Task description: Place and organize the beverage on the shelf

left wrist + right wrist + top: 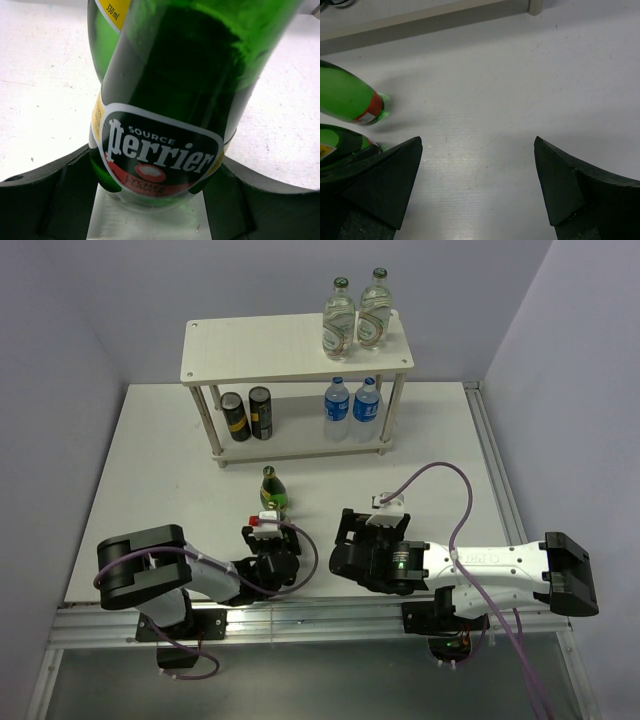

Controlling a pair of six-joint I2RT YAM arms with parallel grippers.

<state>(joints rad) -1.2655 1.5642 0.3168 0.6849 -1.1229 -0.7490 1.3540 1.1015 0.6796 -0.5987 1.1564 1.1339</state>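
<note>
The shelf (260, 345) stands at the back of the table. Its lower board edge also shows in the right wrist view (420, 22). My left gripper (268, 532) (159, 161) is shut on the base of a green Perrier bottle (165, 100), which is mostly hidden under the wrist in the top view. A second green Perrier bottle (273, 490) (100, 45) (345, 97) stands just beyond it on the table. My right gripper (368, 525) (477, 145) is open and empty, well above bare table to the right of both bottles.
Two clear glass bottles (357, 315) stand on the shelf's top board at the right. Two dark cans (248, 415) and two blue-labelled water bottles (352, 405) stand on the lower board. Walls close in on the left, back and right.
</note>
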